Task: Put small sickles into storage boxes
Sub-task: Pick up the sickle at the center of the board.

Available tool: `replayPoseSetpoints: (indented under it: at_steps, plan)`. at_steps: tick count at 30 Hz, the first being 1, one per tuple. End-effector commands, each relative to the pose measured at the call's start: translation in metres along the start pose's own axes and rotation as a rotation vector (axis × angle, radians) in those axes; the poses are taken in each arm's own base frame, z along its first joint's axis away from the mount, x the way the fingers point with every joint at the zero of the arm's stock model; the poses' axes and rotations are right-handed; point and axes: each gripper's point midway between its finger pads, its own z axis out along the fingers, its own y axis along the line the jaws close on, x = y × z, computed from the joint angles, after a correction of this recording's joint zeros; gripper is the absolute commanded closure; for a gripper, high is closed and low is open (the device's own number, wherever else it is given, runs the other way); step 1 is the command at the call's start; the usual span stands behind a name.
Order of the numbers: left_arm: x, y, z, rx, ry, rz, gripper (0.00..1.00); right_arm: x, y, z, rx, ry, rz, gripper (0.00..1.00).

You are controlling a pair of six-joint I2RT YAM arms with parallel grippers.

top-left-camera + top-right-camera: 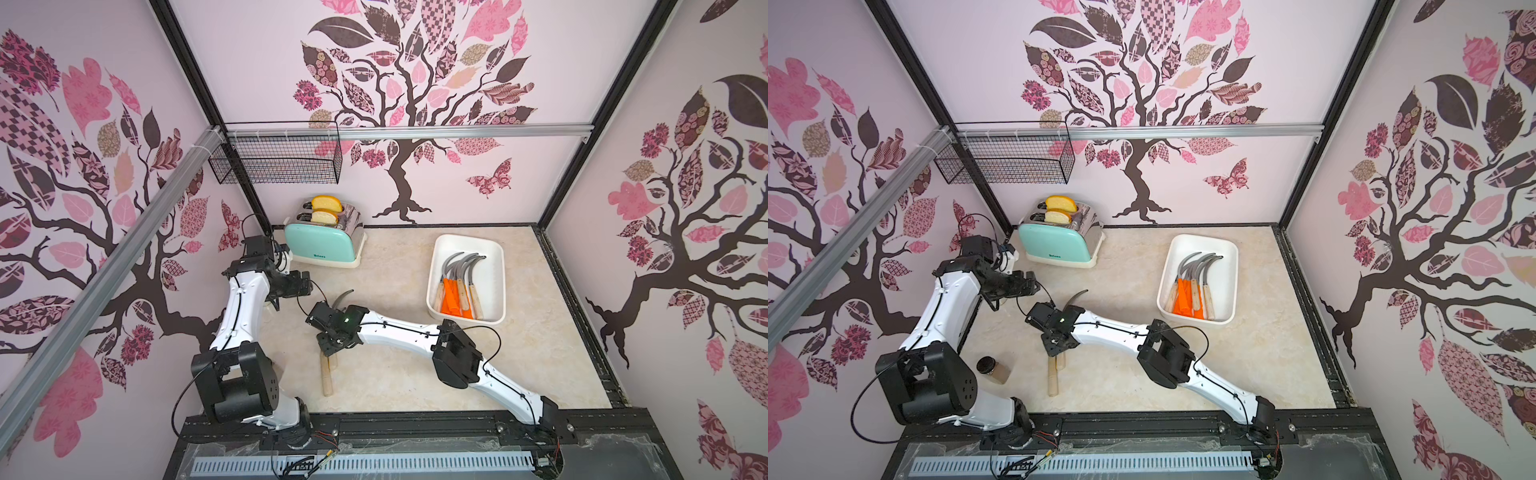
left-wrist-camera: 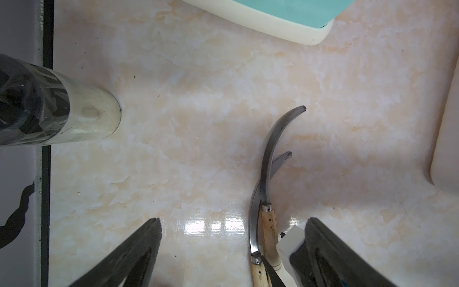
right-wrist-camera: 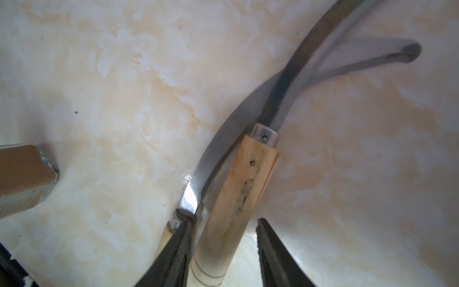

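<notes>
Two small sickles with pale wooden handles lie crossed on the marble table, one blade (image 1: 345, 297) curving out from under my right wrist and the handles (image 1: 327, 380) pointing to the front. My right gripper (image 3: 224, 226) hangs over them, open. It straddles the upper sickle's handle (image 3: 243, 179); one finger (image 3: 178, 243) touches it and a gap shows on the other side. My left gripper (image 2: 233, 221) is open and empty beside the blades (image 2: 273, 144), at the table's left (image 1: 305, 286). The white storage box (image 1: 469, 239) at the back right holds several sickles (image 1: 459, 286) with wooden and orange handles.
A mint toaster (image 1: 324, 237) with two bread slices stands at the back left. A black wire basket (image 1: 276, 160) hangs on the rail above it. A brown jar (image 1: 992, 370) sits by the left arm's base. A pale bottle (image 2: 74, 111) stands near the left wall.
</notes>
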Motion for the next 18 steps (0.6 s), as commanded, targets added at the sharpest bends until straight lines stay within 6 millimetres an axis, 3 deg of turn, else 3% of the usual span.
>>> replayPoseSetpoints:
  at_steps: [1,18]
  plan:
    - [-0.008,-0.003,-0.01,0.011,-0.032,0.02,0.05,-0.002,-0.004,0.001,0.015,0.006,-0.005,0.53]
    - [-0.01,-0.005,-0.013,0.021,-0.035,0.023,0.05,0.005,-0.022,0.009,0.075,0.043,-0.015,0.53]
